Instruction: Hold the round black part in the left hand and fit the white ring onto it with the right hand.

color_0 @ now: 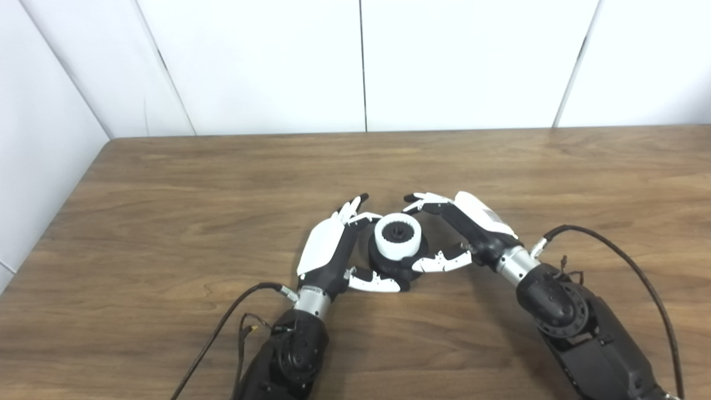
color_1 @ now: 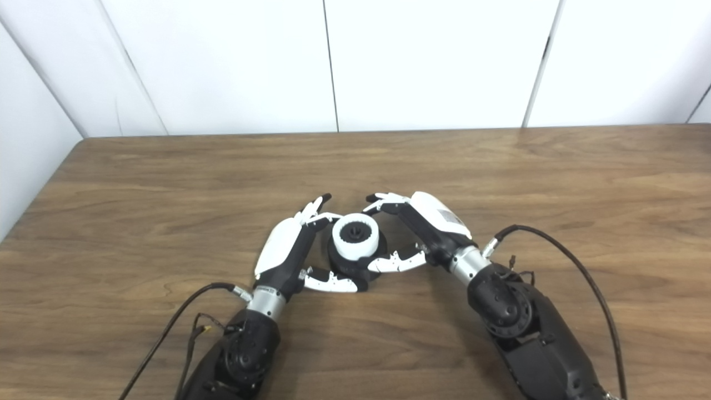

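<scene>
left hand (color_0: pixel 328 250): on the table, fingers spread and curved around the left side of the black part; thumb near its front edge. Contact unclear, so can't tell if it's gripping.
right hand (color_0: pixel 466 228): fingers apart, cupped around the right side; thumb tip at the base, fingers arched behind. Nothing visibly held.
round black part (color_0: pixel 414 261): on the table (color_0: pixel 166 222), between both hands.
white ring (color_0: pixel 397 236): seated on top of the black part, black hub showing through its centre.
</scene>
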### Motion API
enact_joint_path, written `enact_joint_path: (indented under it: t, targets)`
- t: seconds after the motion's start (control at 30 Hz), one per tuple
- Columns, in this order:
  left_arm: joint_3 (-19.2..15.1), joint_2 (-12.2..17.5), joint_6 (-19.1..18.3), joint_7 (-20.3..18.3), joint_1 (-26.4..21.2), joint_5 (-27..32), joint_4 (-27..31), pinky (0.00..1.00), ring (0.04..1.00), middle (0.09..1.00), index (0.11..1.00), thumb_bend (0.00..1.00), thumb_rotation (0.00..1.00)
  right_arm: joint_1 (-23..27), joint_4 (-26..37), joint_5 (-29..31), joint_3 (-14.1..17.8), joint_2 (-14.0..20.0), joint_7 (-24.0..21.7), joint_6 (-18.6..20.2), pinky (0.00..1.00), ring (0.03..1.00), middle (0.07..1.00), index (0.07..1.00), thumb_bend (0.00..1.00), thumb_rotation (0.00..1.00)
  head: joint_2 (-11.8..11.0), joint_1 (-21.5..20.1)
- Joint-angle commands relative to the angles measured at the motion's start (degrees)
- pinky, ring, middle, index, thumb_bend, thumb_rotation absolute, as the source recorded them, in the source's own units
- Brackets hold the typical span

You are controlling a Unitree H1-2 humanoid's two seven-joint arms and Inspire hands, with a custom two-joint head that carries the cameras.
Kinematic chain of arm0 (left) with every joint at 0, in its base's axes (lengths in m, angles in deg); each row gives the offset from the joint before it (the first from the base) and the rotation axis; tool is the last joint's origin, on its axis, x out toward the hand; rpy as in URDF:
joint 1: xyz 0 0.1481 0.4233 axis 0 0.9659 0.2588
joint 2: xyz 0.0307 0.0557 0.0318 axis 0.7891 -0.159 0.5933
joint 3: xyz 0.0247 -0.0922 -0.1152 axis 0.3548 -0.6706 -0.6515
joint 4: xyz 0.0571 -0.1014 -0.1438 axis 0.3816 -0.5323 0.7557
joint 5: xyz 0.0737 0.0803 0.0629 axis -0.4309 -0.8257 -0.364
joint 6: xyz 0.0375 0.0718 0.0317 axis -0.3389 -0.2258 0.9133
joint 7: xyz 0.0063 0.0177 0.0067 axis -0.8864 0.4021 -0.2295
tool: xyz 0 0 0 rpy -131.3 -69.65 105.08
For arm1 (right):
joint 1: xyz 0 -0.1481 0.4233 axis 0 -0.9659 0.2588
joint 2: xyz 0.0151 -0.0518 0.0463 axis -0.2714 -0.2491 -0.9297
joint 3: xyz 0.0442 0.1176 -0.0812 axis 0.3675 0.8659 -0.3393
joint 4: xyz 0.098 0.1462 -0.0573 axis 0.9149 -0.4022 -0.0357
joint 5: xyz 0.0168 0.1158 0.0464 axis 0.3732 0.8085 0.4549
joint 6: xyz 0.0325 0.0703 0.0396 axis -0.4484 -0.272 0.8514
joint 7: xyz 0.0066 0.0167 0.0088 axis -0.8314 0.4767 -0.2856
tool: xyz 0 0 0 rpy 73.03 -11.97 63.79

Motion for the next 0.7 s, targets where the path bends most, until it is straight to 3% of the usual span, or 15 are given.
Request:
enact_joint_path:
  t: [0.0,0.4,0.67]
  targets:
    - [0.82,-0.64,0.92,-0.14,-0.54,-0.18,0.47,1.00,1.000,1.000,0.664,0.96,0.24,1.21,0.85,-0.26,-0.71,0.88,-2.55,0.34,0.92,0.946,0.927,0.827,1.00,0.43,0.02,0.06]
    - [0.79,-0.44,0.89,-0.54,-0.61,-0.05,0.62,1.00,1.000,1.000,0.666,0.98,0.30,1.77,1.33,-0.16,-0.79,1.14,-5.38,1.32,0.92,0.964,0.957,0.909,1.00,0.49,0.03,-0.07]
    - [0.67,-0.42,1.24,-0.35,-0.55,-0.29,0.35,1.00,1.000,1.000,0.665,0.96,0.27,2.03,2.35,0.50,-0.55,2.01,-7.82,2.88,0.94,0.996,0.990,0.953,1.00,0.47,-0.19,-0.18]
